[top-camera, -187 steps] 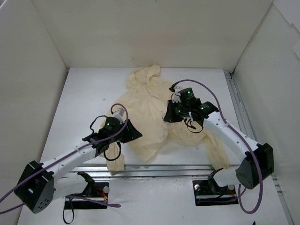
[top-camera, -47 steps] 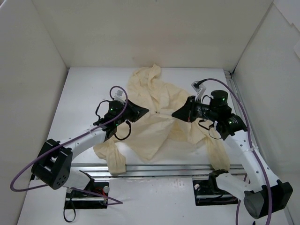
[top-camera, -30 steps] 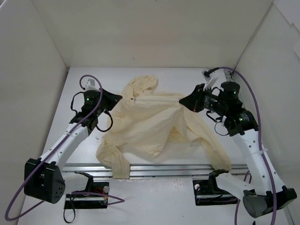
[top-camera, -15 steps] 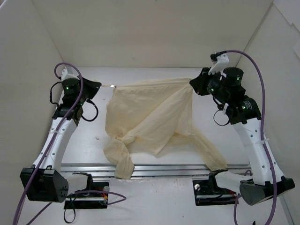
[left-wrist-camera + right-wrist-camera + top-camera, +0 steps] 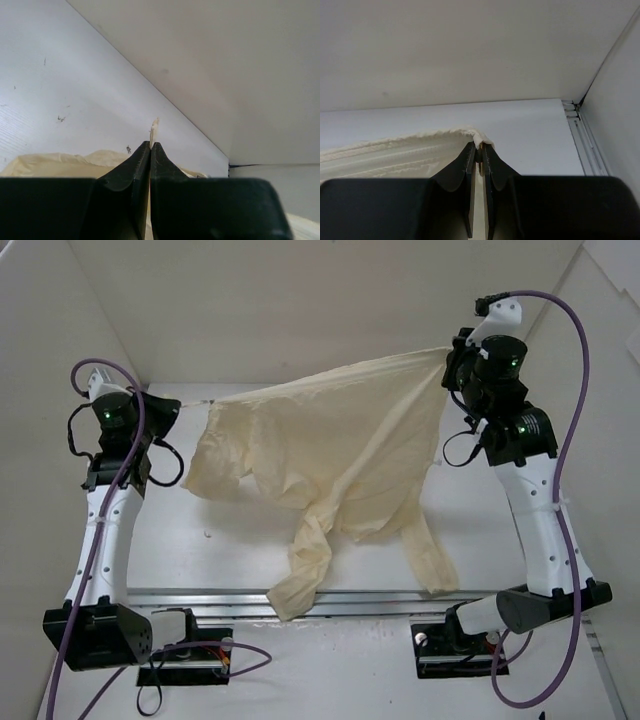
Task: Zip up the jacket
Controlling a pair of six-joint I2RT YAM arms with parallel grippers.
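Observation:
The pale yellow jacket (image 5: pixel 335 430) hangs off the table, stretched taut between both grippers. My left gripper (image 5: pixel 181 404) is shut on the thin cord of the zipper pull at its left edge; in the left wrist view a small scrap of fabric (image 5: pixel 154 126) sticks out past the left gripper (image 5: pixel 151 145). High on the right, my right gripper (image 5: pixel 447 357) is shut on the other edge. The right wrist view shows the right gripper (image 5: pixel 479 148) with a bunched hem (image 5: pixel 481 137) pinched at its tips. Two sleeves (image 5: pixel 303 575) dangle toward the front. The zipper pull shows as a thin cord between the left gripper and the jacket.
White walls (image 5: pixel 300 310) enclose the table on three sides, close behind both raised grippers. A metal rail (image 5: pixel 370 602) runs along the front edge, with the arm bases (image 5: pixel 460 635) beyond it. A side track (image 5: pixel 585 135) lies along the right wall.
Both arms have risen and swung further apart toward the side walls. The jacket has been pulled up off the table and stretched wider, its sleeves now hanging down.

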